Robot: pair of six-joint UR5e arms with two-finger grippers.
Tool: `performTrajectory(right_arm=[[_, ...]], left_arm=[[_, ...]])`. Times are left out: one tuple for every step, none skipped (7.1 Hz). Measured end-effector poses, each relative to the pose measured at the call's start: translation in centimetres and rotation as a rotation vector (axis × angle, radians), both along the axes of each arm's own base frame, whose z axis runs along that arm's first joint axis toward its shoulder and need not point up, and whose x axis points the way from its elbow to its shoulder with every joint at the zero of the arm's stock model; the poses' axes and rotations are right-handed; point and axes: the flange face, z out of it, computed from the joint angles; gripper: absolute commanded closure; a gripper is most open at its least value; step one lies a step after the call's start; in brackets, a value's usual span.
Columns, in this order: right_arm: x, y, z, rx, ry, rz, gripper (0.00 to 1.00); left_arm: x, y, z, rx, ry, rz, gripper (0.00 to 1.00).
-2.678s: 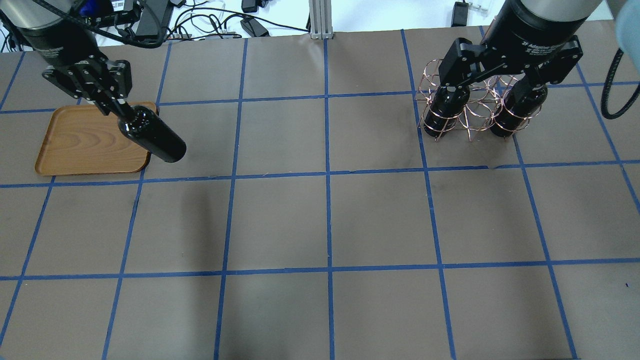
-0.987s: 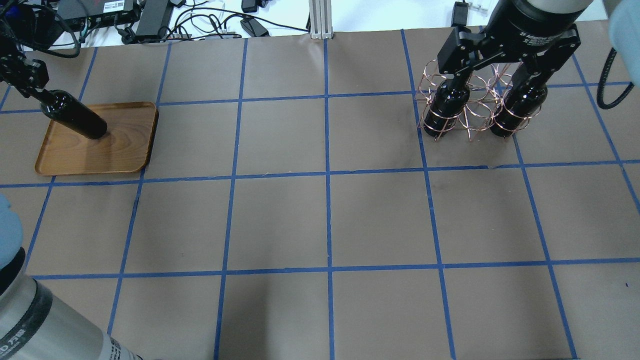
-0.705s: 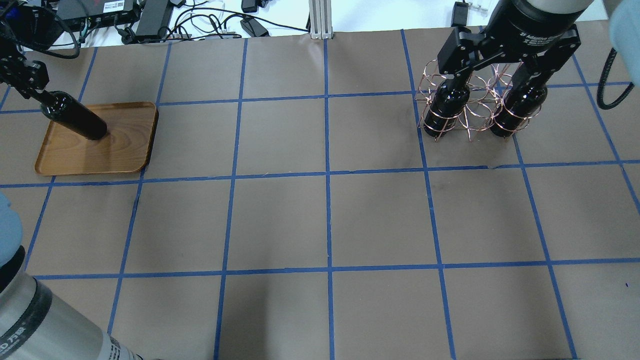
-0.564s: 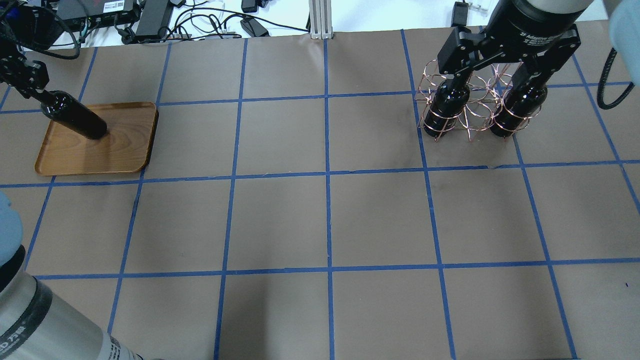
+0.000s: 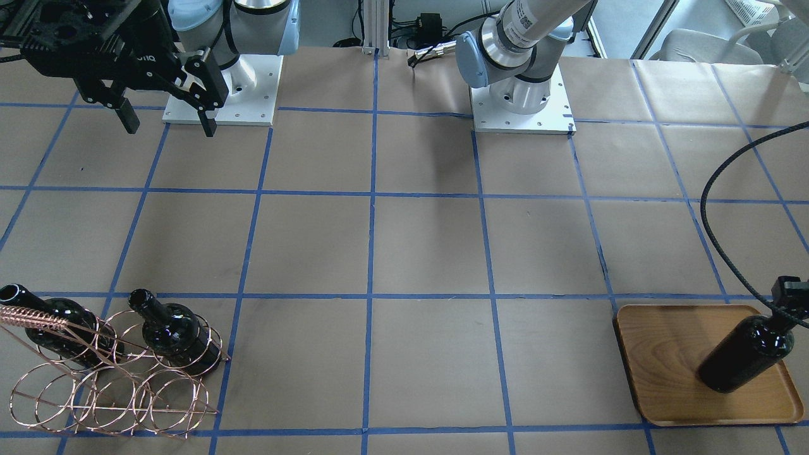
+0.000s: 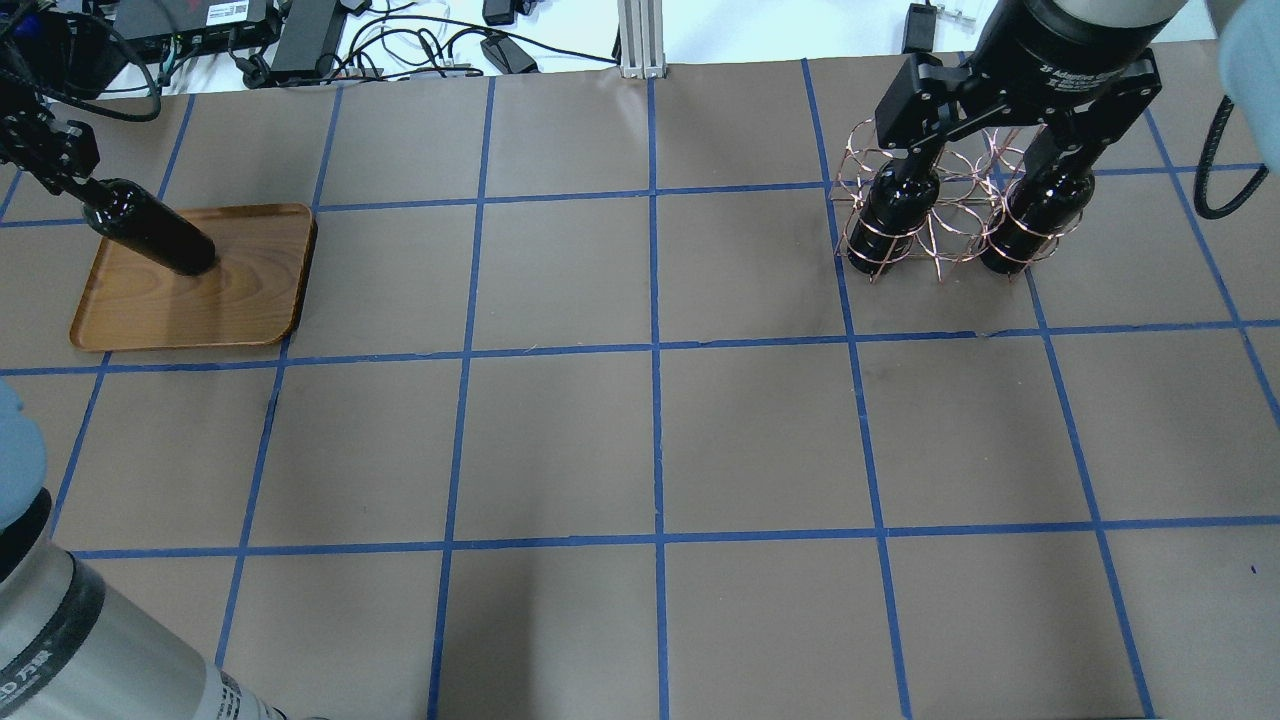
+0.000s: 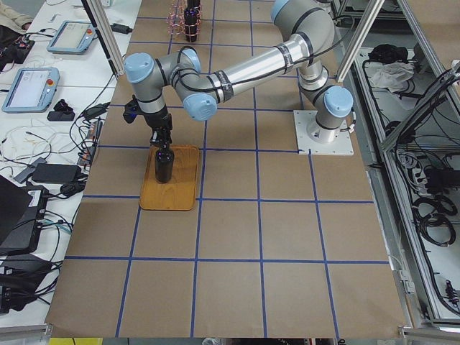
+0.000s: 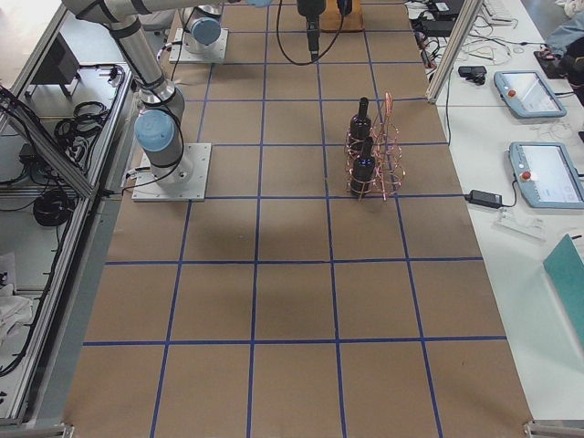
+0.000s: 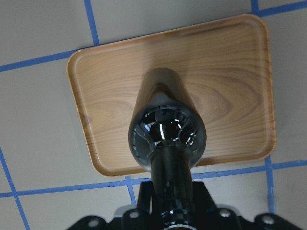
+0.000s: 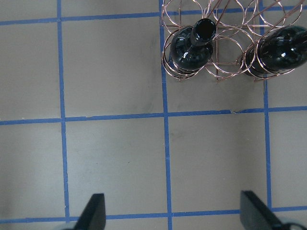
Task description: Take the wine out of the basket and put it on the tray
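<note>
My left gripper [image 6: 50, 165] is shut on the neck of a near-black wine bottle [image 6: 155, 240]. The bottle stands upright with its base on the wooden tray [image 6: 240, 300]. The left wrist view shows the bottle [image 9: 165, 129] from above over the tray [image 9: 230, 72]. It also shows in the front view [image 5: 746, 354] on the tray [image 5: 663, 354]. My right gripper [image 5: 169, 125] is open and empty, high above the table. The copper wire basket [image 5: 107, 392] holds two more bottles, one [image 5: 177, 332] beside the other [image 5: 57, 322]. They show in the right wrist view [image 10: 192, 48].
A black cable [image 5: 714, 208] hangs over the table near the tray. My left arm's elbow [image 6: 70, 640] fills the overhead view's near left corner. Cables and boxes [image 6: 300, 40] lie past the table's far edge. Blue tape lines grid the brown table.
The left gripper carried the bottle from a tilt over the tray's right edge to upright on the tray's left part. In the last second nothing has visibly moved.
</note>
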Motion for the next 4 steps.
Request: performTrajectory(right_arm=[[0.0,0.0,-0.01,0.001,0.0,0.0,0.0],[0.0,0.01,-0.03,0.001,0.0,0.0,0.0],[0.0,0.01,-0.04,0.002,0.0,0.0,0.0],[0.0,0.01,-0.05,0.002,0.0,0.0,0.0]], left_arm=[[0.08,0.02,-0.03,-0.003,0.006,0.001,0.3],[0.13,-0.02,-0.18,-0.007,0.02,0.004,0.21],[0.14,-0.06,-0.31,-0.012,0.032,0.006,0.14],[0.1,-0.01,-0.13,-0.016,0.035,0.007,0.05]])
